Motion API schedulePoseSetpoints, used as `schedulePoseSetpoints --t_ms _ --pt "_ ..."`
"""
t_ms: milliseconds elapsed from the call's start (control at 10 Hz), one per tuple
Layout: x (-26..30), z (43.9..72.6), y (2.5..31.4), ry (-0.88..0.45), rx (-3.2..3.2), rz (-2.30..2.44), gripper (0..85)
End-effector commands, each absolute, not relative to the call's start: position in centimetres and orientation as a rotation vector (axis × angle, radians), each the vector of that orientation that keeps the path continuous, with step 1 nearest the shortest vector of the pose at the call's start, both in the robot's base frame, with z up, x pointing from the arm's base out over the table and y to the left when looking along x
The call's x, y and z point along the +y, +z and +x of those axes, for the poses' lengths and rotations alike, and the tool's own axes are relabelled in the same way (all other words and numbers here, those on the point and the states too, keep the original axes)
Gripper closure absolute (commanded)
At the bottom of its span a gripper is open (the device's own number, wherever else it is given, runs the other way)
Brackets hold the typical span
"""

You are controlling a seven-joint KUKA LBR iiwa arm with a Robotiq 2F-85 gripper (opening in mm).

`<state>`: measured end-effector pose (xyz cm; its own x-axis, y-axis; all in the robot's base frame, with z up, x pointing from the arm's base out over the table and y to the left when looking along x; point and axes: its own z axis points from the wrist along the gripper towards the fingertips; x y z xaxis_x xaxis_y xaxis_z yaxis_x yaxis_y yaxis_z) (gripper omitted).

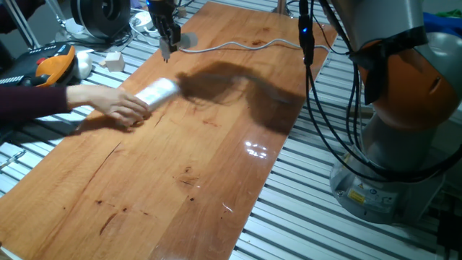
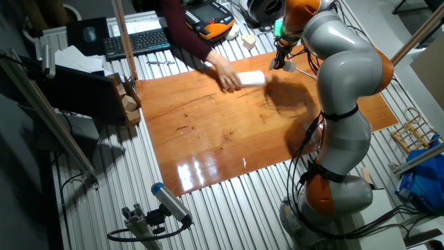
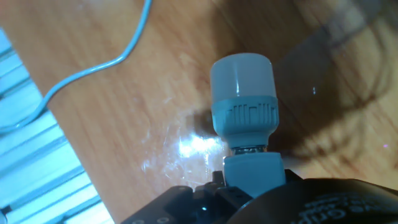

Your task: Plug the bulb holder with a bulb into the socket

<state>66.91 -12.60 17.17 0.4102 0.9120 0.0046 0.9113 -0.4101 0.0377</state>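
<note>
- Hand view shows you the bulb holder with a bulb (image 3: 244, 118) filling the middle of the picture, its white base clamped between the fingers (image 3: 254, 180) and the rounded bulb end pointing away from the camera.
- Under it you see the wooden desk (image 3: 124, 124) and a thin grey cable (image 3: 93, 65) curving off to the left.
- In one fixed view you find the gripper (image 1: 167, 45) hanging over the far left part of the desk (image 1: 180, 180), the held piece too small to make out there.
- The socket (image 1: 157, 92) is being moved by a person's hand (image 1: 119, 107), which grips its near end; it looks blurred.
- In the other fixed view you see the gripper (image 2: 279, 61) right of the socket (image 2: 251, 78), near it but apart, with the hand (image 2: 226, 73) on the strip's left end.
</note>
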Motion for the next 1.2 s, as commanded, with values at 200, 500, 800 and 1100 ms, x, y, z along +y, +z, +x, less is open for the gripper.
schedulePoseSetpoints --t_ms 200,500,800,1100 --pt "-12.73 67.42 16.94 0.067 1.774 2.558 85.0" --pt "-12.7 67.65 16.74 0.069 1.798 2.535 85.0" --pt "-13.0 67.69 16.91 0.083 1.839 2.485 85.0" --pt "-13.3 67.62 17.03 0.084 1.838 2.505 85.0"
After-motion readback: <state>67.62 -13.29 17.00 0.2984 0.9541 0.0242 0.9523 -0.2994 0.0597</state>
